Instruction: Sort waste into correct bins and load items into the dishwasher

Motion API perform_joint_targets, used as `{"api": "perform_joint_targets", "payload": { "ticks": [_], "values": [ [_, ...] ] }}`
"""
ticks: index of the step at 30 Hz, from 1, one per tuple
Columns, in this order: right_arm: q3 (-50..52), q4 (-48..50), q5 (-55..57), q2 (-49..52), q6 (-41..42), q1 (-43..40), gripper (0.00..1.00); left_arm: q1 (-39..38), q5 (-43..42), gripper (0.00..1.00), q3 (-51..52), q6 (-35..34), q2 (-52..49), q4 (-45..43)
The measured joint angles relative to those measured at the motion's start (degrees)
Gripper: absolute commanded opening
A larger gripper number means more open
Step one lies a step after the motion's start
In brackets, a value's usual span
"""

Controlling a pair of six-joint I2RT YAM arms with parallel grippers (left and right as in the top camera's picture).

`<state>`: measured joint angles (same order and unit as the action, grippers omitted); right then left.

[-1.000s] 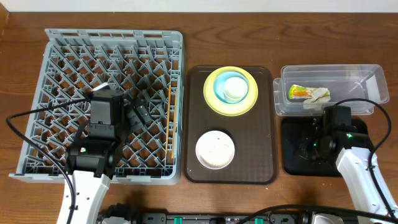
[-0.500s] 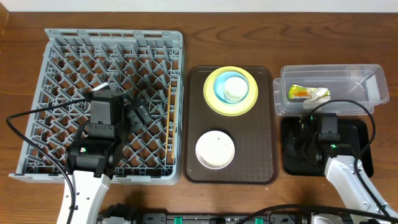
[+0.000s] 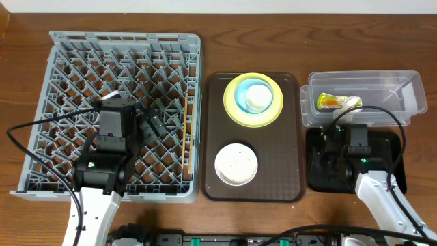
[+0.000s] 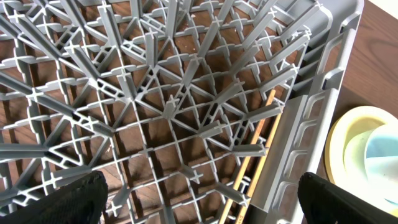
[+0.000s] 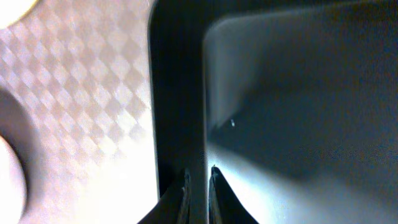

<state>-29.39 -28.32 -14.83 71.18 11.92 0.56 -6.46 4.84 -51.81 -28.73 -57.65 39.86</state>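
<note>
The grey dish rack point(image 3: 82, 61) fills the left; thin wooden chopsticks point(image 3: 186, 116) lie along its right side, also in the left wrist view point(image 4: 255, 152). My left gripper point(image 4: 199, 199) hangs open and empty over the rack. On the brown tray point(image 3: 273, 164) a yellow plate point(image 3: 232, 113) holds a light blue bowl point(image 3: 240, 99) with a white cup point(image 3: 258, 97); a white bowl point(image 3: 236, 164) sits nearer. The clear tub point(image 3: 403, 92) holds the wrapper point(image 3: 329, 101) and white paper scrap point(image 3: 349, 104). My right gripper point(image 5: 198, 177) is nearly shut, against the inside of the left rim of the black tray point(image 3: 389, 147).
The black tray's left rim point(image 5: 177, 93) lies close to the brown tray's patterned surface point(image 5: 81, 93). The yellow plate point(image 4: 348, 143) shows just beyond the rack's right wall. The clear tub stands right behind the black tray.
My right arm has moved left and the black tray has slid a little left with it, toward the brown tray. The left arm has not moved.
</note>
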Motion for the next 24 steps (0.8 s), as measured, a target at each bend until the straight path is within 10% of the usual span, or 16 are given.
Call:
{"api": "perform_joint_targets", "payload": {
  "ticks": [10, 24],
  "values": [
    [-17.49, -20.11, 3.26, -1.68, -2.4, 0.07, 0.29, -0.02, 0.0, 0.99, 0.0, 0.0, 0.0, 0.0],
    [-13.55, -13.64, 7.23, 2.16, -2.51, 6.27, 0.26, 0.0, 0.0, 0.99, 0.0, 0.0, 0.0, 0.0]
  ]
}}
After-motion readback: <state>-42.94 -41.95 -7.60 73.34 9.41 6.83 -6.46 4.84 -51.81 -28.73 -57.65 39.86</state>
